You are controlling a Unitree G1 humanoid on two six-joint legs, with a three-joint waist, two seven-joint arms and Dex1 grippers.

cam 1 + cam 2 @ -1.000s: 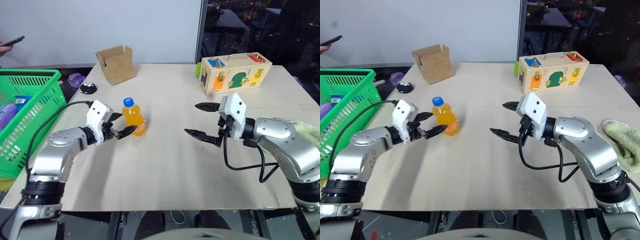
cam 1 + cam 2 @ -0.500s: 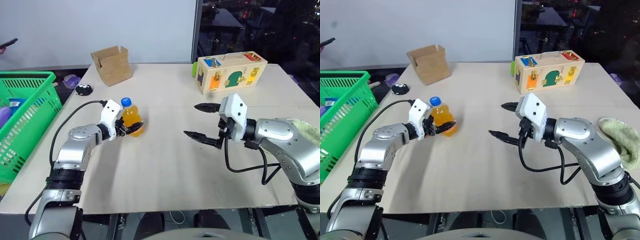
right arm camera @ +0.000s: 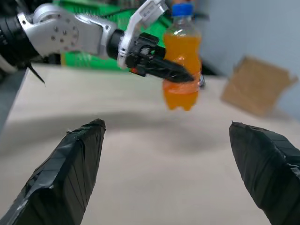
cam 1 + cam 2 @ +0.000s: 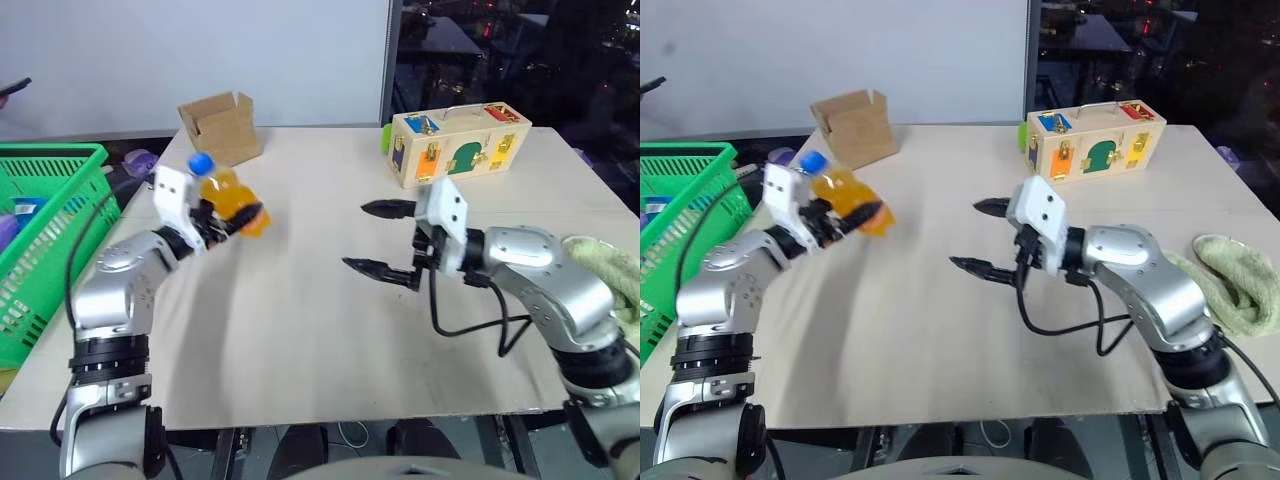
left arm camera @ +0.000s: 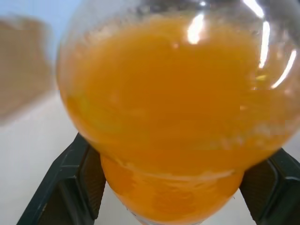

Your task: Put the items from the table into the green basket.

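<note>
So far the job looks partly done, with one item in transit. The left gripper (image 4: 228,218) is clamped on the orange bottle (image 4: 228,194), a finger pressed to each side as the left wrist view shows, and it holds the bottle off the bench (image 4: 330,330), tilted with its blue cap (image 4: 201,163) leaning toward the basket (image 4: 55,235). The bottle is in the air over the left part of the bench, near the basket but not yet above its rim, with a strip of bench top between them. The basket stands at the bench's left edge, and something blue and something purple show inside it behind the lattice; I cannot tell what they are, nor whether the pink-and-white carton is among them, though no such carton lies on the bench top. The right gripper (image 4: 385,238) hangs over the middle of the bench with its jaws wide apart and nothing between them. On the bench are also a cardboard box (image 4: 221,125) at the far side, a wooden latch box (image 4: 458,145) further right, a small dark thing (image 4: 780,155) close to the basket's far corner, and a green cloth (image 4: 608,268) at the right edge; whether any of these counts as an item I cannot judge. By my reading, what is left is to carry the bottle over the basket's rim and release it there.
</note>
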